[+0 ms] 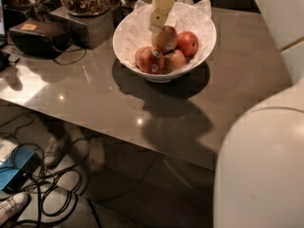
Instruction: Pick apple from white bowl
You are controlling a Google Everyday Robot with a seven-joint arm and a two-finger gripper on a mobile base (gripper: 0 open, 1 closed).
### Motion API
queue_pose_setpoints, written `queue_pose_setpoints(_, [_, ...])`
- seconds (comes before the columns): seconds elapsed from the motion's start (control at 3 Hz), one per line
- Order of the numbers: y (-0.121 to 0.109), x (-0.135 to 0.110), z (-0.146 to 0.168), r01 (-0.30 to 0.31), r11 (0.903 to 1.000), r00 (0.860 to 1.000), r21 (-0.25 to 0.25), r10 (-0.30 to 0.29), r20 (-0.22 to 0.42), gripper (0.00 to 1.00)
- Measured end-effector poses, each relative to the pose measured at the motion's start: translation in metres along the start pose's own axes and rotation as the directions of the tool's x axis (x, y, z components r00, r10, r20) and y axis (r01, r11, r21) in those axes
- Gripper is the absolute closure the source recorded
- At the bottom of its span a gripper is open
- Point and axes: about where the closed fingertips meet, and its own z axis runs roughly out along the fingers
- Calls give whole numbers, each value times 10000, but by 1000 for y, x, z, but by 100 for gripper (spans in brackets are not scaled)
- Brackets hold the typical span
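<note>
Gripper (pixel 158 28): cream-coloured, hung over the white bowl (pixel 164 77), its tip touching the apple (pixel 166 38); it was open and not holding the fruit.
Apple: yellow-gold, topmost in the paper-lined bowl, resting against a red apple (pixel 188 42) and a stickered dark red apple (pixel 151 60).
Bowl: stood on the grey table (pixel 95 99), near a black case (pixel 40 37).

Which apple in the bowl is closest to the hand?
The yellow-gold apple on top of the pile in the bowl. The hand sits right at its upper edge; the red apples lie lower and farther off.
</note>
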Motion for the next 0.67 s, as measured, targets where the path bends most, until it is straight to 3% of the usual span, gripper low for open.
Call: queue_pose_setpoints(0.67, [-18, -4, 30, -202, 9991, 9998, -370, 202, 4, 9])
